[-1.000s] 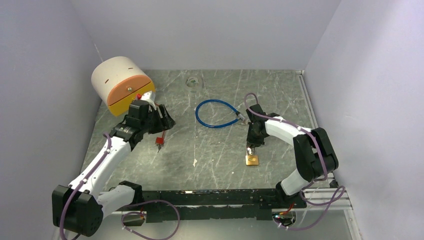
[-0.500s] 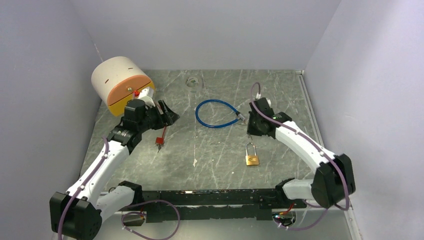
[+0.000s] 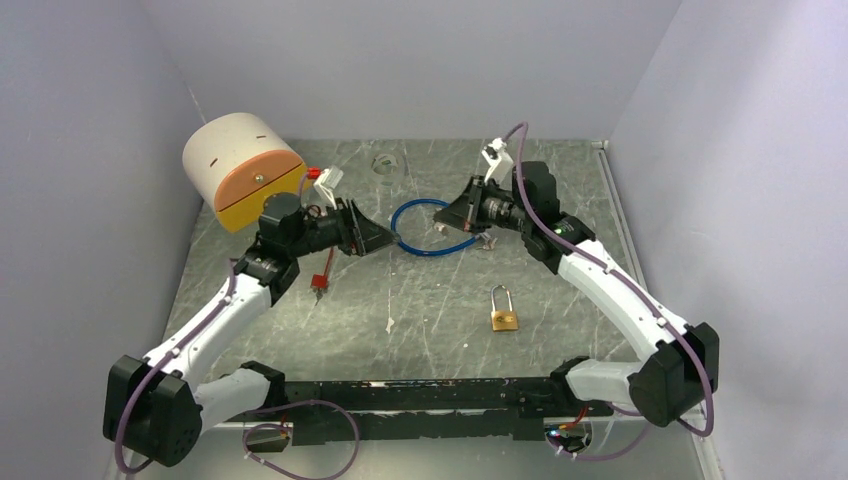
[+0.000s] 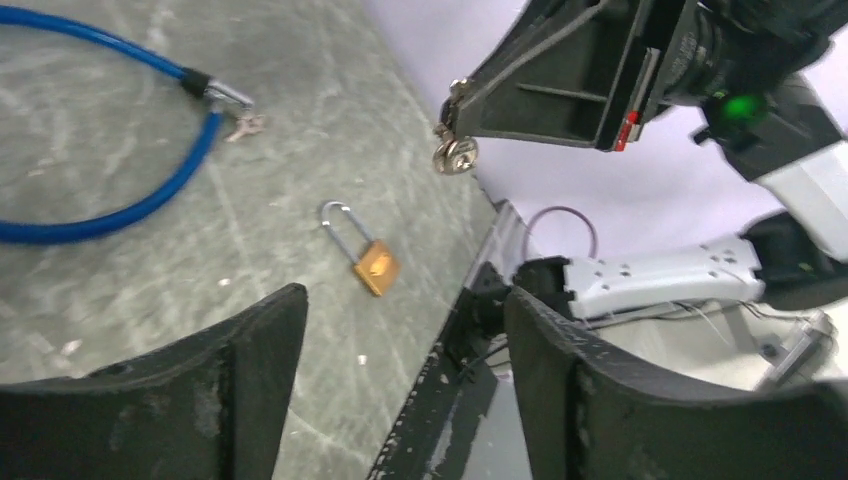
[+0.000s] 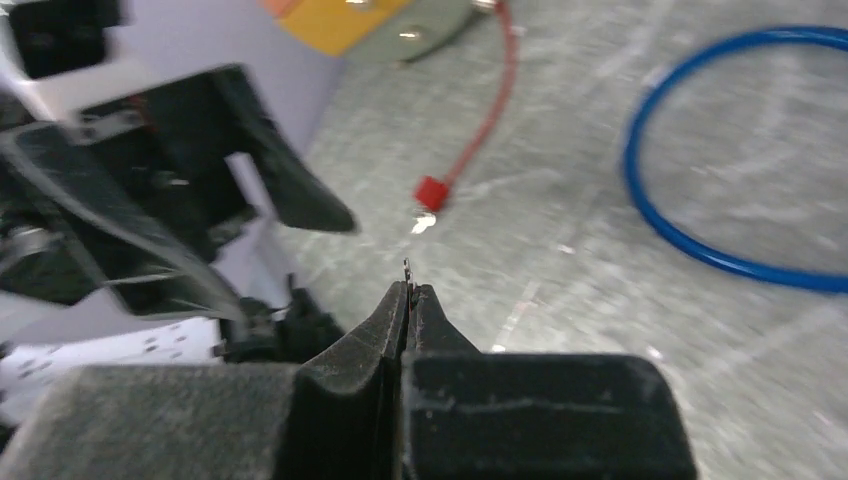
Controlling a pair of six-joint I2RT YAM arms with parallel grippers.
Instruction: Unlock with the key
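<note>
A brass padlock [image 3: 505, 319] lies flat on the table, shackle closed; it also shows in the left wrist view [image 4: 376, 268]. My right gripper [image 3: 446, 217] is raised above the blue cable loop [image 3: 430, 229], pointing left, shut on a small silver key [image 4: 455, 154]. Only a thin metal tip [image 5: 407, 267] sticks out past the right gripper [image 5: 410, 290] in its own view. My left gripper [image 3: 386, 237] is raised, pointing right toward the right gripper, open and empty [image 4: 400, 300]. The padlock lies well below and in front of both grippers.
A red tag with a small key on a red cord [image 3: 320, 280] lies on the table at the left, also in the right wrist view [image 5: 431, 192]. A white and orange cylinder [image 3: 243, 170] stands at the back left. A second key hangs at the cable's lock end [image 4: 240, 125].
The right gripper rose from beside the padlock and swung back and left, now pointing at the left arm. The left gripper rose further and swung right.
</note>
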